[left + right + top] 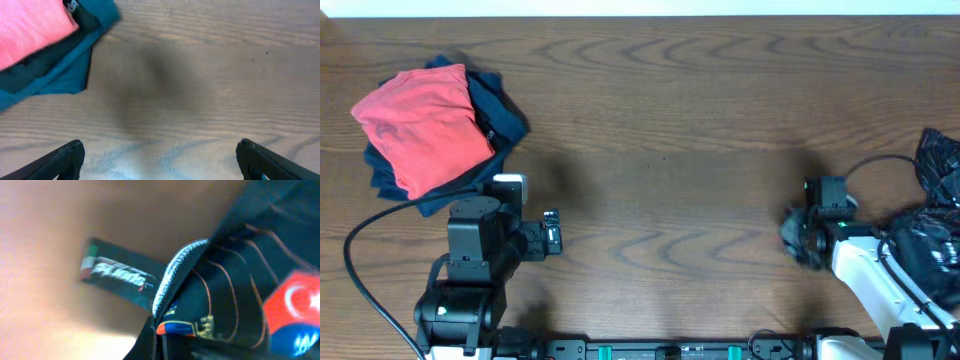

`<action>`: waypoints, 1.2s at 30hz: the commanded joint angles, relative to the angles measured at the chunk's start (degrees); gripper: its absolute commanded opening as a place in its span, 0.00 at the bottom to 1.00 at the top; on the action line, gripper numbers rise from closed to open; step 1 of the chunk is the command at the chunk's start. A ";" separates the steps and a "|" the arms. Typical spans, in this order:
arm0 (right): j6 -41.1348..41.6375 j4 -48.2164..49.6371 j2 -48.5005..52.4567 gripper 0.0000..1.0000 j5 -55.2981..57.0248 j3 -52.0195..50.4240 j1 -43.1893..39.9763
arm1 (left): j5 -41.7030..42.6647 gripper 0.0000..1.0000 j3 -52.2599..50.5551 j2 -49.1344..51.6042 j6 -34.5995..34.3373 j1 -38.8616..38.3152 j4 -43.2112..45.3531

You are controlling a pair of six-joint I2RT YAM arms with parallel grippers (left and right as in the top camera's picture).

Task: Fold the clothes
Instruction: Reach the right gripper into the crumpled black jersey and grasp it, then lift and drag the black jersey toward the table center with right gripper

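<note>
Black jersey [941,168] lies crumpled, cut off at right edge.

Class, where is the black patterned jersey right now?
Overhead, the black jersey lies bunched at the table's far right edge, by the right gripper, opposite the red-and-navy pile at upper left.

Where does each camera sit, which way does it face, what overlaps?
Overhead: above the table, looking straight down; left gripper and right gripper show.
Left wrist: behind the left gripper, facing table and navy garments; open fingertips show.
Right wrist: close against the black jersey; fingers indistinct.
Shared: red garment, overhead and left wrist.
</note>
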 commanded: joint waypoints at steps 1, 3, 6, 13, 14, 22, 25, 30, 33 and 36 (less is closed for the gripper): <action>-10.51 8.96 0.07 0.01 -18.71 0.13 -0.11 | 0.59 0.98 1.38 -0.20 -0.11 0.31 1.20; -13.49 16.35 0.13 0.01 -25.49 0.15 0.55 | 0.57 0.98 1.38 -0.20 -0.11 0.28 1.95; -17.35 22.99 0.15 0.01 -32.83 0.22 3.23 | 0.57 0.98 1.38 -0.20 -0.11 0.31 2.45; -20.74 20.70 -0.22 0.85 -29.42 0.22 9.46 | 0.57 0.98 1.38 -0.20 -0.11 0.31 2.43; -19.74 20.22 -0.79 0.96 -28.17 0.26 9.35 | 0.57 0.98 1.38 -0.20 -0.11 0.31 2.43; -19.76 12.11 -13.66 0.99 -24.26 1.92 5.46 | 0.59 0.98 1.38 -0.20 -0.11 0.28 2.19; -20.22 6.64 -18.97 0.99 -20.33 1.92 3.02 | 0.59 0.98 1.38 -0.20 -0.11 0.28 2.19; -16.46 -6.36 -23.80 0.96 -3.67 1.92 -1.20 | 0.57 0.98 1.38 -0.20 -0.11 0.31 2.19; -16.28 -10.45 -22.88 0.91 0.87 1.84 -2.93 | 0.59 0.98 1.38 -0.20 -0.11 0.28 2.21; -15.67 -11.61 -19.63 0.84 3.32 1.42 -4.00 | 0.59 0.98 1.38 -0.20 -0.11 0.28 2.21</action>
